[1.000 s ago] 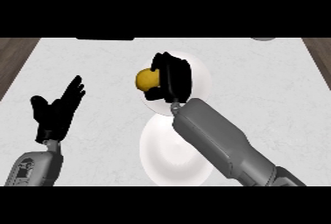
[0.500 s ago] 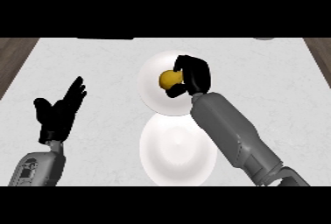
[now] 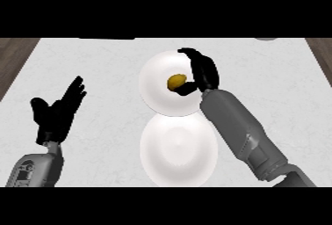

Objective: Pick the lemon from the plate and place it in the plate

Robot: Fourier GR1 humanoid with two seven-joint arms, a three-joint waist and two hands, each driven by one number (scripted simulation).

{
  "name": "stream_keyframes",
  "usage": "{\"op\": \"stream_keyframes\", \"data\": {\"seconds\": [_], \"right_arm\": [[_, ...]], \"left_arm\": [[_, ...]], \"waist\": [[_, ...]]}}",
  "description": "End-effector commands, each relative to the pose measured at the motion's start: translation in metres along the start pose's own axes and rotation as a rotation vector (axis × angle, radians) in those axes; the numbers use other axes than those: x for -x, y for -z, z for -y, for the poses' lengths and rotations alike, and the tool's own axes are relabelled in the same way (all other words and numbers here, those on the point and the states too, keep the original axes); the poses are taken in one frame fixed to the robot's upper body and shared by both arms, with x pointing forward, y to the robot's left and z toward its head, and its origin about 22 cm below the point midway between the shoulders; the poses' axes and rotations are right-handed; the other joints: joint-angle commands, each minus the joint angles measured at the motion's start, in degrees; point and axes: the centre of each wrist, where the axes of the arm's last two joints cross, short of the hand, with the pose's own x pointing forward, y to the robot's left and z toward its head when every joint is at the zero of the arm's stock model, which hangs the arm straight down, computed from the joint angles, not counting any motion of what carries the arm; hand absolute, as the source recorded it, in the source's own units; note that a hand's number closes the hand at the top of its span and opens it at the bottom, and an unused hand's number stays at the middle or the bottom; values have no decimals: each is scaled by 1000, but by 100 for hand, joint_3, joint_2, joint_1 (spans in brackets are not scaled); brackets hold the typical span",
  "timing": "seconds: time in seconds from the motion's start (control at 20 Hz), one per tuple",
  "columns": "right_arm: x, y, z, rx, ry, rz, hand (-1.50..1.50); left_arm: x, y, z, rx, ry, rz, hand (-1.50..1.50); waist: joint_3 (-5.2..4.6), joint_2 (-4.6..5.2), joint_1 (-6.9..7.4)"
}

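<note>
A yellow lemon (image 3: 176, 81) shows over the far white plate (image 3: 156, 70), about at its middle. My right hand (image 3: 204, 72) curls round the lemon from the right, fingers arched above it and thumb under it. The hand hides the lemon's right side. I cannot tell whether the lemon rests on the plate or is just above it. A second white plate (image 3: 178, 151) lies nearer to me, touching the far one, with nothing on it. My left hand (image 3: 57, 112) rests open at the left, fingers up, well away from both plates.
The plates lie on a pale marble counter top (image 3: 97, 66). Dark wooden floor shows past its left edge (image 3: 13, 57) and right edge. A small grey object (image 3: 266, 38) peeks in at the far right corner.
My right hand and forearm have swung to the right across the far plate, and the lemon has shifted right with it. The left hand has stayed put.
</note>
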Motion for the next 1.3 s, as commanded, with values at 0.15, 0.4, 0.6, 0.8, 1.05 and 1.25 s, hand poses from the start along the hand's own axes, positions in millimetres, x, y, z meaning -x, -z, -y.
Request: {"op": "stream_keyframes", "data": {"seconds": [0.15,0.4,0.6,0.8,1.05,1.25], "right_arm": [[-23,-3,7,117,310,272,-150],[-36,4,31,83,510,176,-150],[-28,5,34,-51,689,71,-150],[-2,0,48,-83,736,73,-150],[36,-9,46,-24,698,113,-150],[60,-10,61,-33,697,103,-150]], "left_arm": [[-4,1,-8,-7,-5,-4,0],[4,-5,-9,-33,1,-27,0],[16,-12,-13,-34,-5,-6,0],[-6,-12,-1,-41,0,-29,0],[1,-9,5,-41,-2,-26,0],[9,-6,-8,-23,-5,-6,0]], "waist": [[6,-27,-52],[-4,-86,-197],[-7,-62,-159],[-4,-74,-162],[-5,-58,-149],[-6,-56,-149]]}}
